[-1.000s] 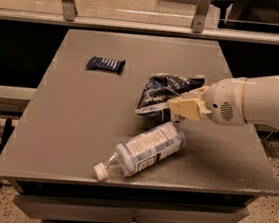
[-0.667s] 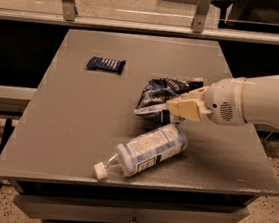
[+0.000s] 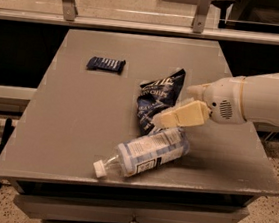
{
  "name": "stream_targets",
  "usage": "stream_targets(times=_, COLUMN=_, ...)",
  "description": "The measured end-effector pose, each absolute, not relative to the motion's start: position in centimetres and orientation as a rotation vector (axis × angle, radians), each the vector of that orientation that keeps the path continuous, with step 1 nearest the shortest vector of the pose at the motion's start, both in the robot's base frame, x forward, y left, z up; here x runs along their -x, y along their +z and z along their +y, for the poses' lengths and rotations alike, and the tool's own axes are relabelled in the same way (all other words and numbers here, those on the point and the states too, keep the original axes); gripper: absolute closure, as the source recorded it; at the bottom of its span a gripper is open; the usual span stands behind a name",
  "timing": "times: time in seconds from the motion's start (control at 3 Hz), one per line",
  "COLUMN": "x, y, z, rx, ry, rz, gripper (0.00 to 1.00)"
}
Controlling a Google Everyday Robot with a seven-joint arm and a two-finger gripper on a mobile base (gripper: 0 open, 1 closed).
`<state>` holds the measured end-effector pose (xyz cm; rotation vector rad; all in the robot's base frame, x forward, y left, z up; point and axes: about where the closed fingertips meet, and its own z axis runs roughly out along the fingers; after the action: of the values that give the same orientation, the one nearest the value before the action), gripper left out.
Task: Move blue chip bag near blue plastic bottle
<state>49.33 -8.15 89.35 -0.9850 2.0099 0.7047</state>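
Now the bag (image 3: 156, 101) sits just beside the bottle (image 3: 147, 153), its lower end nearer than a second ago, so the move looks nearly done; the gripper (image 3: 164, 120) overlaps its right edge, open and not gripping it.

Here's the grey, flat-topped surface (image 3: 73, 121) with drawers below. Far left on it lies a small flat dark-blue wrapped candy bar (image 3: 105, 64), well apart from the rest. Mid-right sits the crumpled navy foil chip bag (image 3: 156, 96), and just in front of it the clear plastic bottle (image 3: 147, 152) lies on its side, white cap toward the front edge. The cream gripper (image 3: 173, 106) sits at the bag's right edge.
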Motion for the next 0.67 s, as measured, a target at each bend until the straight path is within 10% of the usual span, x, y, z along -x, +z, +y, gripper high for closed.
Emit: stream_targets(times=0.67, x=-50.0, y=89.8, z=-9.5, rx=0.957, ry=0.677, rz=2.004, gripper=0.00)
